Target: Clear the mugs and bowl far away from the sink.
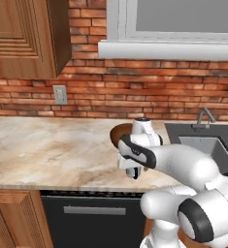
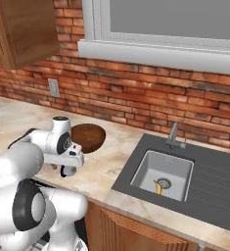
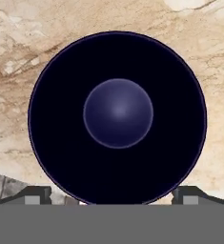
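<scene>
Brown bowl [image 2: 88,138] half hidden behind arm; open claw [image 3: 111,193] straddling dark mug [image 3: 117,116].

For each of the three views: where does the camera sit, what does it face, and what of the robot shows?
Left base view: behind the arm's left, facing counter and brick wall; arm lower right, gripper over a mug.
Right base view: behind its right, facing sink, faucet and window; arm lower left.
Hand view: on the hand, straight down into the mug; fingertips at either side, open.
Both base views share the bowl, arm and sink.
</scene>
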You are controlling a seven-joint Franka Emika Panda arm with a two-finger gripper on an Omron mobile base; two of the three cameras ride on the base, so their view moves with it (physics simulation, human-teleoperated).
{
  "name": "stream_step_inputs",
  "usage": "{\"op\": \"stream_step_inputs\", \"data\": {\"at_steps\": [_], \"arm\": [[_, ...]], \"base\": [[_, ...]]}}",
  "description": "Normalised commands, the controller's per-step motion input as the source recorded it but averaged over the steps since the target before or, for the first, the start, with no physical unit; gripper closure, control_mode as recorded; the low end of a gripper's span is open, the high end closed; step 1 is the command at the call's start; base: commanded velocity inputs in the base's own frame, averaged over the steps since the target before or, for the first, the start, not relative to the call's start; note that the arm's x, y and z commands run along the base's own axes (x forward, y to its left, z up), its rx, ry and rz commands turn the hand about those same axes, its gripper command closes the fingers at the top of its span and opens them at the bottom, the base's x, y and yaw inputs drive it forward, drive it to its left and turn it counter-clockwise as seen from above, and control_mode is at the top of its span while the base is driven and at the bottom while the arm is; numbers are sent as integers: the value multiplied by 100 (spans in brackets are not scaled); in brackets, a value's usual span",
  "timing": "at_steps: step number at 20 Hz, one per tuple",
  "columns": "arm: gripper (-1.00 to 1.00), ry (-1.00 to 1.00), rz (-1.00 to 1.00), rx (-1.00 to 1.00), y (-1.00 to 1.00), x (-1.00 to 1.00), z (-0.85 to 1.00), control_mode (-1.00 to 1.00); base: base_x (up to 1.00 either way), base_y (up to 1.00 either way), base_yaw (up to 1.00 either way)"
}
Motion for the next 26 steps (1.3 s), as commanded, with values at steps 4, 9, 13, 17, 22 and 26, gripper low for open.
{"op": "stream_step_inputs", "data": {"at_steps": [4, 9, 13, 17, 22, 26], "arm": [[-100, 0, 0, 0, 5, 36, -18, -100], [-100, 0, 0, 0, 0, 16, -25, -100], [100, 0, 0, 0, 5, 0, -27, -100], [100, 0, -1, 0, -2, -21, -23, -100], [100, 0, -9, 0, -13, -81, -41, -100], [100, 9, -10, 0, 0, -85, -96, -100]], "base": [[0, 0, 0], [0, 0, 0], [0, 0, 0], [0, 0, 0], [0, 0, 0], [0, 0, 0]]}}
